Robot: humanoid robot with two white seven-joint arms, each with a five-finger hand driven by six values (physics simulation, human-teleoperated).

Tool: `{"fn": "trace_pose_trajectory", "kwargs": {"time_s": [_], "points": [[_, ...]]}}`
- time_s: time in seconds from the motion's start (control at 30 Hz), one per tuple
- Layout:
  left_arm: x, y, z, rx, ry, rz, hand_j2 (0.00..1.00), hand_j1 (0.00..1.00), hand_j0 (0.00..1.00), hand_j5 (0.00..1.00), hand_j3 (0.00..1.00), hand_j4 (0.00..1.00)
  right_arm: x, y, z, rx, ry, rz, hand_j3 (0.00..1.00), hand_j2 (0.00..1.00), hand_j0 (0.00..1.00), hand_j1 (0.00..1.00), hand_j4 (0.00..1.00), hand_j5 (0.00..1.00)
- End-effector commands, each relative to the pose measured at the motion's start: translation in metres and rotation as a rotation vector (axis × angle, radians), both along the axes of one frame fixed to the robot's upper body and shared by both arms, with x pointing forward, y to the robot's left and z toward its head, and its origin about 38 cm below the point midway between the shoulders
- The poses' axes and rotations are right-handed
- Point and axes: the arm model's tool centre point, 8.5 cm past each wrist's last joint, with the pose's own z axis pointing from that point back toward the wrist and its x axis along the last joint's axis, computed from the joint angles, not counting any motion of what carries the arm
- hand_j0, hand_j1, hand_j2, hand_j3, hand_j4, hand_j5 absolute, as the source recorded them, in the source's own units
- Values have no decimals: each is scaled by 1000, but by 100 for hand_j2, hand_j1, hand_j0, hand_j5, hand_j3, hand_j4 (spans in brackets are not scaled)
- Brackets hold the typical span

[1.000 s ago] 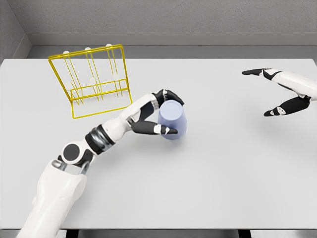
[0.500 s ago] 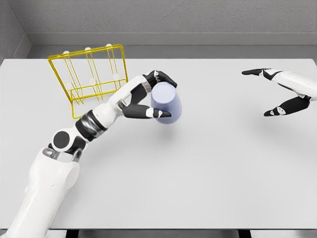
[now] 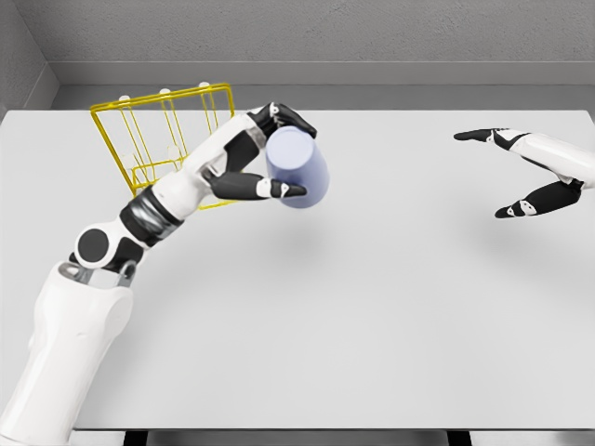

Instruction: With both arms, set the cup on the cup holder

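White arm shells [image 3: 65,344] — black joints, black fingers [image 3: 244,188] tipped white.

The cup [image 3: 299,169] looks like smooth, soft purple plastic with no shine. The cup holder [image 3: 163,139] is made of thin yellow wire, like painted metal. The surface [image 3: 372,307] is flat, smooth and dull white. The left hand [image 3: 265,158] has hard white shells, a bit shiny, with black parts on the fingers. The back wall [image 3: 372,32] looks rough and gray.
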Motion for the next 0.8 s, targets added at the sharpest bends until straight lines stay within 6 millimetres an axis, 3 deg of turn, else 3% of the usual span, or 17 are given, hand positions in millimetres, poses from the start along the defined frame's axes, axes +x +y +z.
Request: {"fn": "trace_pose_trajectory", "kwargs": {"time_s": [0.0, 0.3, 0.57, 0.77], "points": [[0, 5, 4, -6, -8, 7, 40, 40, 40, 40, 40, 40, 0, -1, 1, 6, 1, -4, 100, 100, 100, 100, 100, 100], [8, 21, 22, -6, -40, 27, 40, 40, 40, 40, 40, 40, 0, 0, 2, 8, -1, -1, 100, 100, 100, 100, 100, 100], [13, 23, 34, -7, -65, 27, 40, 40, 40, 40, 40, 40, 0, 0, 2, 8, -1, -1, 100, 100, 100, 100, 100, 100], [17, 45, 40, 0, -76, 75, 40, 40, 40, 40, 40, 40, 1, 0, 2, 8, -2, -3, 100, 100, 100, 100, 100, 100]]}}
